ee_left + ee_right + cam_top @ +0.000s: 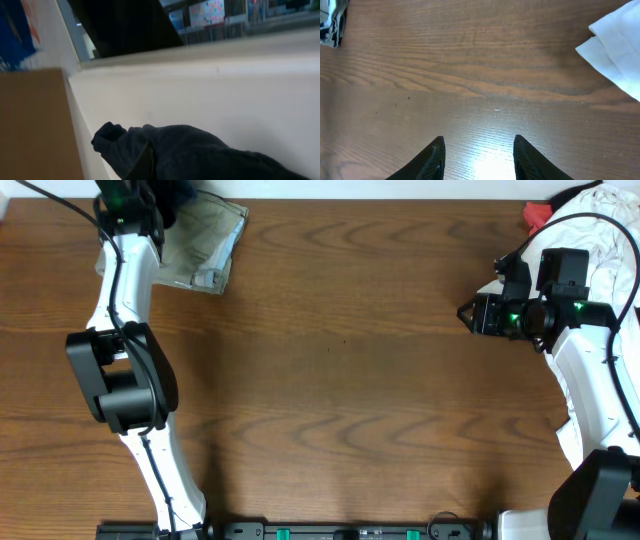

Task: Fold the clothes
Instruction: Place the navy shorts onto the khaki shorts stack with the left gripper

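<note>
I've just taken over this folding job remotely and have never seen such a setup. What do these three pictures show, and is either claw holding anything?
These are two white robot arms at a wooden table, each ending in a two-finger gripper. The wide picture comes from a camera fixed above the table. The other two come from small cameras on the wrists.

In the overhead view, a folded khaki garment lies at the top left. A heap of white clothes with something red lies at the top right.

The left gripper is at the top left corner. Its camera shows a bunched dark blue garment right in front, hiding the fingers. It is shut, apparently on that garment. The right gripper hangs open over bare wood, holding nothing.
</note>
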Controlling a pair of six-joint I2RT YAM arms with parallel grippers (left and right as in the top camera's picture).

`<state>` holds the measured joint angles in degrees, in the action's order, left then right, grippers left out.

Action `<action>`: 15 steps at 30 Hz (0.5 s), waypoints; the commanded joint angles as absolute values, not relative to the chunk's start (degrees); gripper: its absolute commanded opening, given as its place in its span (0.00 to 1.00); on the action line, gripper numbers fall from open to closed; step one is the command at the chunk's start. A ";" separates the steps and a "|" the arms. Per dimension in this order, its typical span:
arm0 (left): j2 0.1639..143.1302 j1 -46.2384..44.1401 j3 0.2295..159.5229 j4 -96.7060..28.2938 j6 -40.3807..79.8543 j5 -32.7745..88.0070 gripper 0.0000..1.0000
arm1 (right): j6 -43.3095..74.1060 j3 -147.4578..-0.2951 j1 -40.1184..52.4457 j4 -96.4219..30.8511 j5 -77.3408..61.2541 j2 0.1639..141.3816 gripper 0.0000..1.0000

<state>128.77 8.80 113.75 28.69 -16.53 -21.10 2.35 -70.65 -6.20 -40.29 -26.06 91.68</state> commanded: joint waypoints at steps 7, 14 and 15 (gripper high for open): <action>129.64 9.08 117.99 20.12 -15.14 -18.46 0.06 | 2.33 -70.37 -5.56 -38.81 -26.30 92.05 0.43; 127.61 8.12 117.99 9.43 -9.28 -17.63 0.06 | 2.33 -70.37 -5.56 -38.57 -26.33 92.05 0.43; 127.04 7.73 118.02 9.50 -9.30 -15.53 0.06 | 2.33 -70.37 -5.56 -38.57 -26.33 92.05 0.43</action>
